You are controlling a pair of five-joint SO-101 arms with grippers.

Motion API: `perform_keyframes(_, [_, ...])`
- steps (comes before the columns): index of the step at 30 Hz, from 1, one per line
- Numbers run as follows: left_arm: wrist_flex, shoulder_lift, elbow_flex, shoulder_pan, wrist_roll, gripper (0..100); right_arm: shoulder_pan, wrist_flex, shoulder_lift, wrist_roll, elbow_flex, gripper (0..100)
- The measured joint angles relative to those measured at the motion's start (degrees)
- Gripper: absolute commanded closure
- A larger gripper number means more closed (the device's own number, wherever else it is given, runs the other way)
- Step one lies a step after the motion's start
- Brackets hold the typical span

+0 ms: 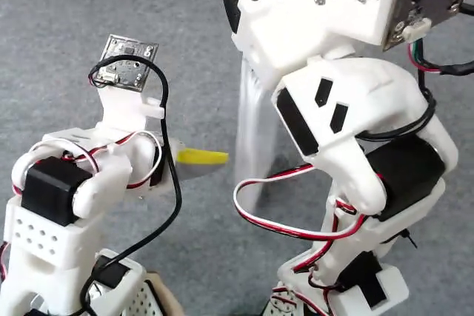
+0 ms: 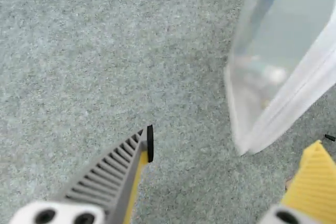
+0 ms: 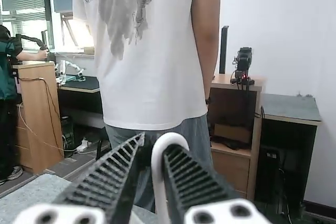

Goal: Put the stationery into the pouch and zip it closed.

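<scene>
While right fingers (image 3: 113,174) clench the hanging pouch (image 2: 283,56), left fingers (image 2: 113,169) gape beside its lower corner

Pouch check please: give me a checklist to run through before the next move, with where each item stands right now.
1. Grip: right claw shut on the white edge of the pouch, which hangs down from it: ok.
2. Free hand: left claw open beside the pouch, nothing in it: ok.
3. Stationery inside: pale shapes show through the wall, nothing identifiable: cannot tell.
4. Zip closed: the zip line is hidden: cannot tell.
5. Pouch bottom lifted off the grey mat: cannot tell.
</scene>
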Motion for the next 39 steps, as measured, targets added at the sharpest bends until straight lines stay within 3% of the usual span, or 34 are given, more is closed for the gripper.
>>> perform_keyframes(10, [0.0, 0.0, 0.0, 0.0, -0.1, 54, 2.3, -0.4, 0.4, -0.2, 1.3, 98.6])
perform_keyframes(18, [0.0, -1.3, -0.4, 0.1, -4.1, 54, 2.5, -0.4, 1.4, -0.2, 2.1, 98.6])
perform_keyframes(27, [-0.3, -9.7, -0.6, 10.4, -4.4, 54, 2.6, -0.6, 4.0, -0.2, 2.5, 98.6])
perform_keyframes(33, [-7.5, -9.8, 7.2, 10.5, -4.6, 54, 2.6, -0.6, 4.0, -0.2, 2.5, 98.6])
perform_keyframes(39, [-13.4, -10.0, 12.0, 4.9, -5.7, 54, 2.6, -0.6, 4.0, -0.2, 2.5, 98.6])
